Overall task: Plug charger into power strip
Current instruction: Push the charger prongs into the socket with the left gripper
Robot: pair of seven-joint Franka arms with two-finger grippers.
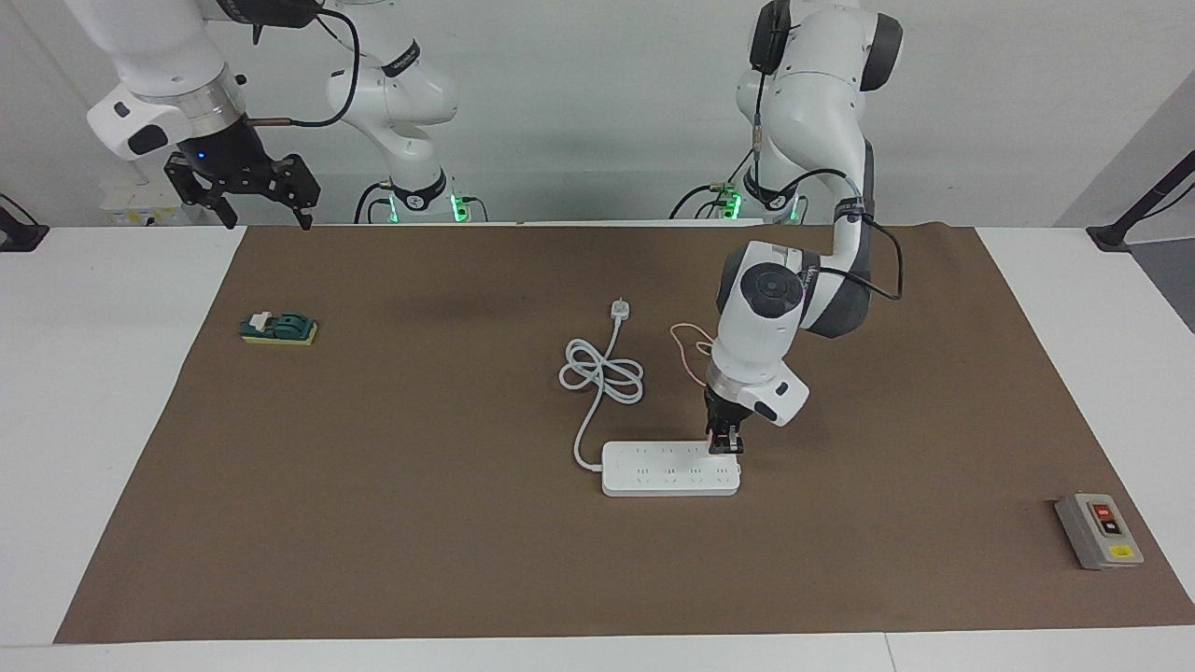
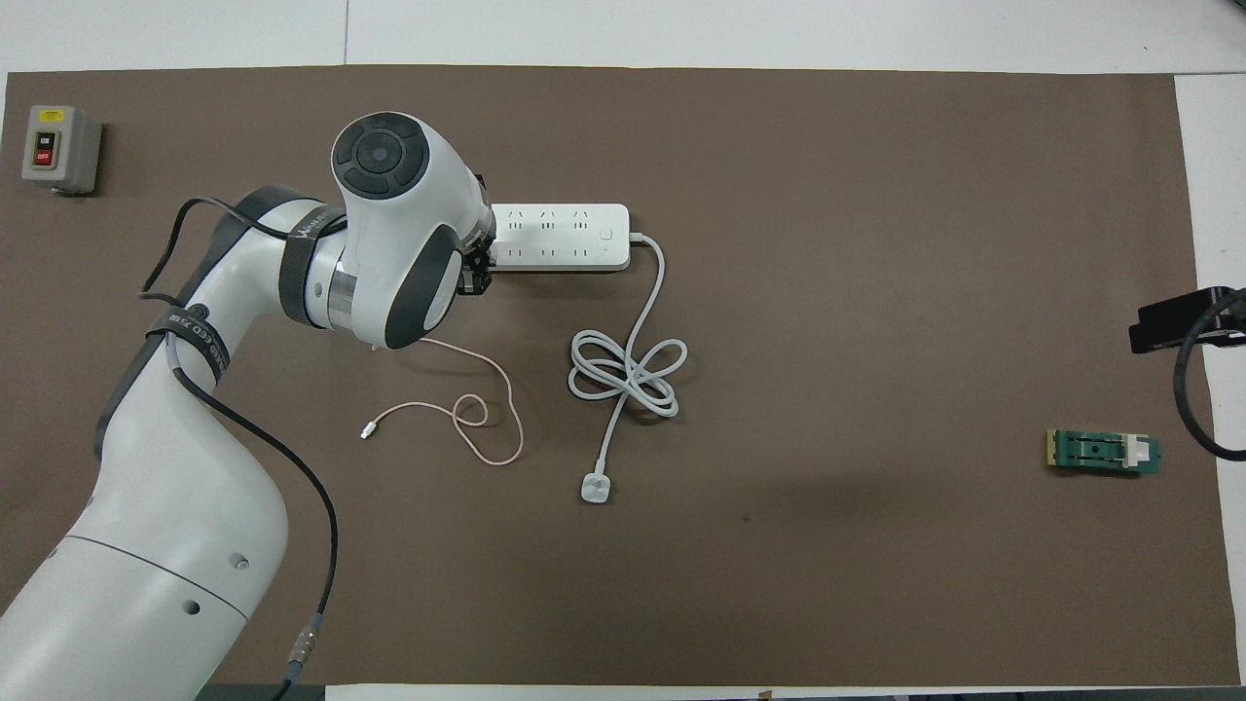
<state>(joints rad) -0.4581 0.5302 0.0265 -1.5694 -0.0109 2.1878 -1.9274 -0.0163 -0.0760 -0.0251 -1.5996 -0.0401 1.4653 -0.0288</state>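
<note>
Your left end effector [image 1: 726, 446] points straight down onto the corner of the power strip [image 1: 667, 469] at the left arm's end, on the row nearer the robots. Its fingers are pressed together on something small there, probably the charger [image 1: 729, 442], though the fingers hide nearly all of it. You can see the charger's thin pink cable [image 2: 465, 401] trailing from under the arm and looping over the brown mat [image 1: 420, 523] on the tabletop [image 1: 103, 411], nearer the robots than the strip. The strip's thick white cord [image 2: 628, 375] coils beside that cable. Your right end effector [image 1: 250, 189] waits, fingers spread, above the right arm's side of the mat.
</note>
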